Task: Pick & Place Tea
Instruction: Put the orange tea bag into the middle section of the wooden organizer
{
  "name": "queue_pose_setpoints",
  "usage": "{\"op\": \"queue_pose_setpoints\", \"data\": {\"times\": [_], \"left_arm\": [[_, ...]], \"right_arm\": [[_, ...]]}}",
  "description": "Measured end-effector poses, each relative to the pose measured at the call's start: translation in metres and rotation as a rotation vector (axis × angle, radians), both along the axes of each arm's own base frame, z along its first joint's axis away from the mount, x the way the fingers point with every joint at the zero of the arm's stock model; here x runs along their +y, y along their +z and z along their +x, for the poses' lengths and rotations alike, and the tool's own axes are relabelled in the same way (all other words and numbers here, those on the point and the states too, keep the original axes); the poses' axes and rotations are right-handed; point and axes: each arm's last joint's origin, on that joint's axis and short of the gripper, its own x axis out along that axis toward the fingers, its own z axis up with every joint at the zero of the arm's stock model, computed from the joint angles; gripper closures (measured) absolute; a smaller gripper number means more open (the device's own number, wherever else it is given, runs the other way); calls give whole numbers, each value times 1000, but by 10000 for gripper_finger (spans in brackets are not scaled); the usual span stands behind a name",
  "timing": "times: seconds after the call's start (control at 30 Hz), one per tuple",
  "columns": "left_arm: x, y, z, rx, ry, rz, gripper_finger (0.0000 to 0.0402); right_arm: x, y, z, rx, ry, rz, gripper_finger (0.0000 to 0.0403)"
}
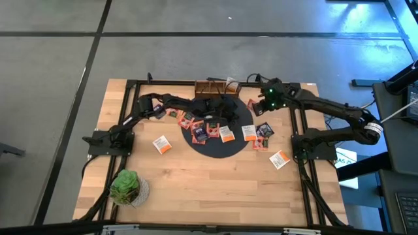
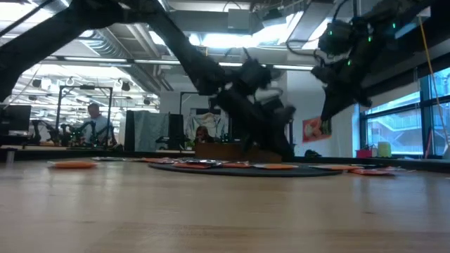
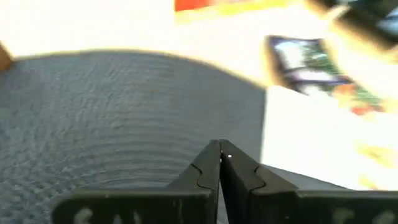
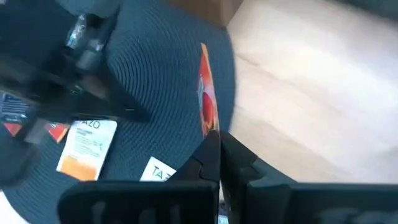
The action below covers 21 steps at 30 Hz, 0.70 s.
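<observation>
Right arm's got a tea packet, we think

Right gripper (image 4: 219,146) clenched edge-on on an orange packet (image 4: 208,93), lifted above the mat (image 1: 222,149), upper right; left gripper (image 3: 220,163) clenched empty.

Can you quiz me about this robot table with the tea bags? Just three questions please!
1. True or false: the green plant stands on the black round mat.
2. Pick one: the left gripper over the mat is A) wide open, B) shut.
3. Short answer: do all the tea packets lie on the mat?

Key
1. False. It stands on the bare wood near a table corner, away from the mat.
2. B. Its two fingers are pressed together.
3. No. Some lie on the wood, such as one left of the mat and one to its right.
</observation>
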Motion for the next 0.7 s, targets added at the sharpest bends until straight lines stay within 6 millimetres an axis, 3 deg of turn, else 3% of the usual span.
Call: {"op": "queue_pose_setpoints", "data": {"times": [0.17,0.37,0.57,0.7], "left_arm": [[9,56,-17,-56,-92,-13,397],[0,128,-43,-121,-175,43,394],[-13,164,-67,-84,-234,124,394],[-26,166,-73,-13,-305,144,389]], "right_arm": [[7,39,2,11,98,-64,401],[24,65,17,-51,245,-124,399],[45,69,27,-65,357,-132,398],[65,64,35,-73,463,-111,397]]}}
